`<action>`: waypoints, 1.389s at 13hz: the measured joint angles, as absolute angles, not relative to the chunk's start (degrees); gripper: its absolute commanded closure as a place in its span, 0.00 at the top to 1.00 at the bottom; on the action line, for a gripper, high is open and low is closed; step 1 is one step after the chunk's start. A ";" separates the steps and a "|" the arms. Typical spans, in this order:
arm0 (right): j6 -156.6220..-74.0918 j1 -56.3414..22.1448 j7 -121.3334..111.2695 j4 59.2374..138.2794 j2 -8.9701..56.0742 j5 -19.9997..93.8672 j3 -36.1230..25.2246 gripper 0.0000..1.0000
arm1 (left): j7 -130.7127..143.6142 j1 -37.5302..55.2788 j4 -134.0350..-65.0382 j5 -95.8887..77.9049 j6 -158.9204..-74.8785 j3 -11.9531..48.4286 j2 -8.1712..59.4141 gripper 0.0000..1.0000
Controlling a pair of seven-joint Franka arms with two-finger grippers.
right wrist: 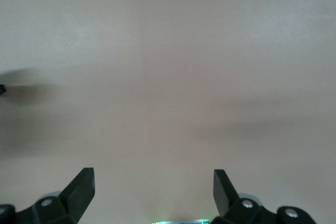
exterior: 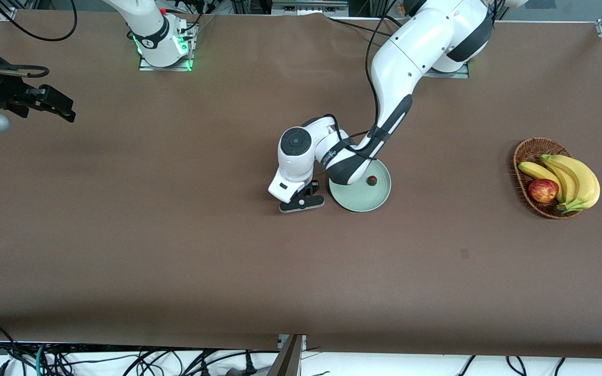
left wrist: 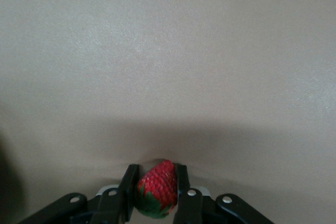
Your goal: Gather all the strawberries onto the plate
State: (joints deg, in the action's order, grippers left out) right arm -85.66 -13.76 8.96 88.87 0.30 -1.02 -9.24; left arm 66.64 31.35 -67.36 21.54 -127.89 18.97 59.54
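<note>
Left gripper (exterior: 302, 202) beside plate (exterior: 361, 202) rim, jaws clamping strawberry (left wrist: 157, 188); right gripper (right wrist: 153, 186) waiting, jaws apart.

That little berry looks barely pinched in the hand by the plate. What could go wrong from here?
The left hand grips a strawberry between its fingers, low over bare table beside the plate. It could slip out or get squashed. If released here, it would miss the plate. Swinging over, the hand might nudge the plate's rim or bump the strawberry on the plate. The right hand waits open near the table's end.
</note>
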 measured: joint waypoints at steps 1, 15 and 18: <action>-85.66 -13.78 8.96 88.81 0.31 -0.91 -8.82 1.00 | 66.81 31.37 -67.28 21.53 -127.75 18.99 59.53 0.27; -89.01 -13.83 8.99 87.81 0.51 -0.90 -7.04 1.00 | 51.34 1.95 -103.15 18.69 -126.04 35.36 40.74 1.00; -89.03 -13.83 8.99 87.81 0.51 -0.90 -7.04 1.00 | 50.19 1.67 -103.28 18.76 -124.87 35.52 39.79 1.00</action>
